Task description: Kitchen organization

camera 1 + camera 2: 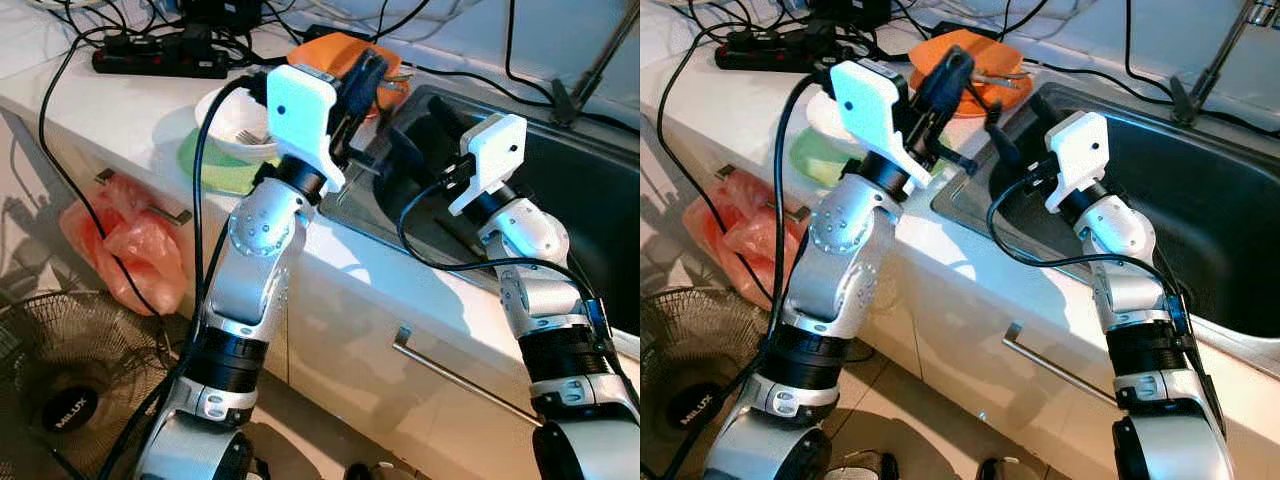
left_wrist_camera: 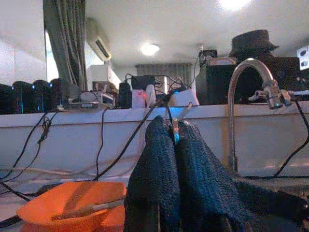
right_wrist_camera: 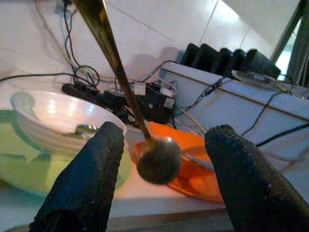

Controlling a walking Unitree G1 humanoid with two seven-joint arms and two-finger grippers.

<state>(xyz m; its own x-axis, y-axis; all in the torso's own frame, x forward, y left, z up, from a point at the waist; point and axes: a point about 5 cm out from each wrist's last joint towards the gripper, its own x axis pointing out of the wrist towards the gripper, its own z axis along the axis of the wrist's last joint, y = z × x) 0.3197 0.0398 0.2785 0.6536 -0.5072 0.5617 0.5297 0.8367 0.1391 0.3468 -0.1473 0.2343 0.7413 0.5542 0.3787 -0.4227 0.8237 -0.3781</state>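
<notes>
My left gripper (image 1: 368, 70) is raised over the counter near the sink's left rim. It is shut on the thin handle of a brass spoon (image 2: 177, 131). The spoon's round bowl (image 3: 158, 162) hangs between the two spread fingers of my right gripper (image 1: 1020, 125), which is open and touches nothing. The right gripper is held above the sink's left end. Behind the spoon lies an orange plate (image 1: 335, 50) with a utensil on it. A white bowl (image 3: 63, 121) holding cutlery rests on a green plate (image 1: 215, 165).
The dark sink (image 1: 1210, 190) spans the right, with a faucet (image 2: 241, 92) behind it. A black power strip (image 1: 160, 60) and cables lie at the counter's back. A red plastic bag (image 1: 130, 250) hangs from a drawer handle, and a floor fan (image 1: 70, 390) stands below.
</notes>
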